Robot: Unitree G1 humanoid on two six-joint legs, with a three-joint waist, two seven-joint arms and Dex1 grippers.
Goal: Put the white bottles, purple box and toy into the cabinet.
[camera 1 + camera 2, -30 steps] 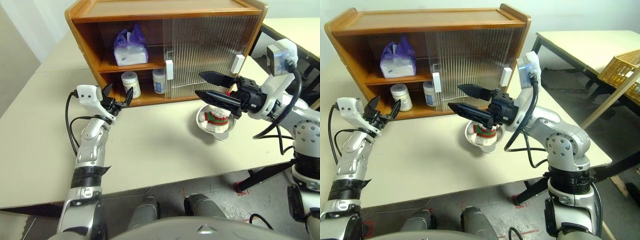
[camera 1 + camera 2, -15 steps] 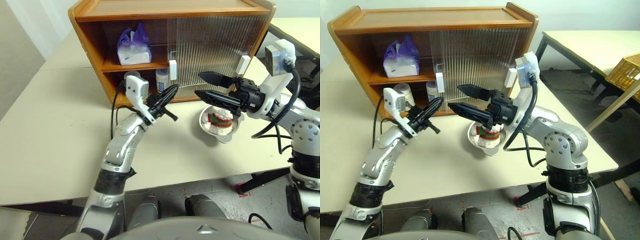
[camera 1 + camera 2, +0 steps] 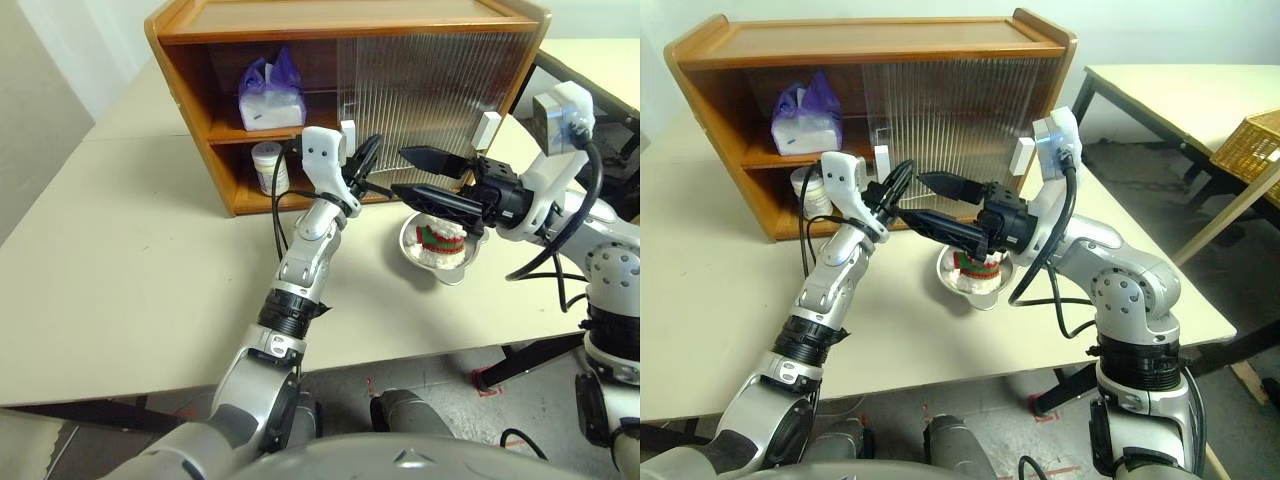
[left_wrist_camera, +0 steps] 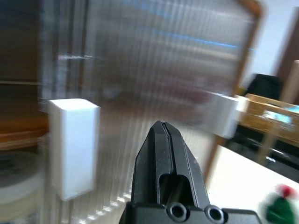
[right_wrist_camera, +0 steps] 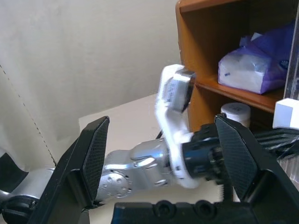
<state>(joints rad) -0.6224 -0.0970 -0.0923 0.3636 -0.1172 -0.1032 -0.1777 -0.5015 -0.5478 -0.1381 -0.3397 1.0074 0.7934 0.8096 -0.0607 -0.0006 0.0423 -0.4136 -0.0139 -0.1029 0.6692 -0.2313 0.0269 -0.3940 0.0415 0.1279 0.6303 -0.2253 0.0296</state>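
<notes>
The cabinet (image 3: 190, 60) stands at the back of the table, its left half open. On its upper shelf lies the purple box (image 3: 268, 95). A white bottle (image 3: 268, 166) stands on the lower shelf, and my left arm hides the space beside it. My left gripper (image 3: 372, 148) is shut and empty, its tip close in front of the ribbed door, next to a white handle (image 4: 74, 144). The toy (image 3: 438, 240) sits in a metal bowl (image 3: 440, 268). My right gripper (image 3: 400, 170) hangs open above the bowl, pointing left.
A second white handle (image 3: 486, 128) sits at the door's right end. Another table with a yellow basket (image 3: 1250, 140) stands off to the right. The table's front edge runs just below my arms.
My left arm swung right, from the cabinet's open left side to the ribbed door, and its fingers closed. The right arm held still.
</notes>
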